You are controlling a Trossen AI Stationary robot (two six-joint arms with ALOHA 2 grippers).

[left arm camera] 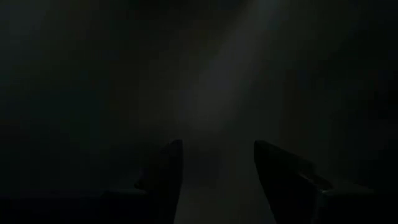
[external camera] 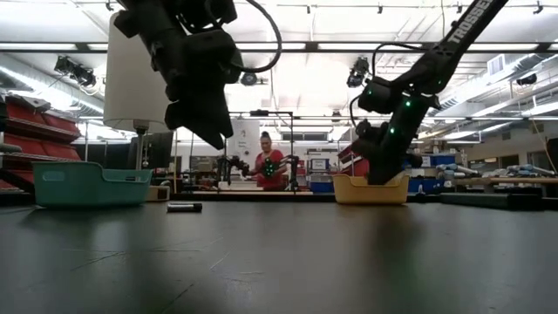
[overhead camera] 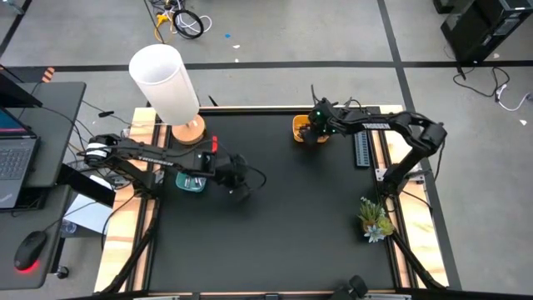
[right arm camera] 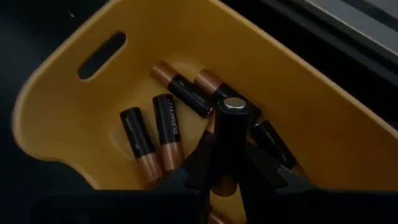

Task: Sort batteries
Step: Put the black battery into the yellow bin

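Observation:
The yellow bin (right arm camera: pixel 298 106) at the far right of the black mat (overhead camera: pixel 283 217) holds several dark batteries with copper ends (right arm camera: pixel 166 134). My right gripper (right arm camera: pixel 230 163) hangs over it (overhead camera: pixel 306 129), shut on one more dark battery (right arm camera: pixel 229 134). The teal bin (external camera: pixel 83 183) stands at the mat's left (overhead camera: pixel 190 182). My left gripper (left arm camera: pixel 217 174) is open and holds nothing. It is raised above the mat just right of the teal bin (external camera: pixel 205 113). One dark battery (external camera: pixel 184 207) lies on its side on the mat below it. My right gripper pinches a dark battery by its lower body (right arm camera: pixel 225 158) between the two fingers (right arm camera: pixel 198 155). The fingers reach down into the yellow bin from above. The battery runs along the fingers and its silver end cap (right arm camera: pixel 234 104) sticks out past the fingertips, clear above the batteries lying in the bin.
A white lamp on a wooden base (overhead camera: pixel 166 83) stands at the mat's far left corner. A green plant sprig (overhead camera: pixel 375 218) sits at the right edge, with a dark ridged strip (overhead camera: pixel 362 150) beyond it. A person (external camera: pixel 268 170) works in the room behind. The mat's middle (overhead camera: pixel 291 200) is bare.

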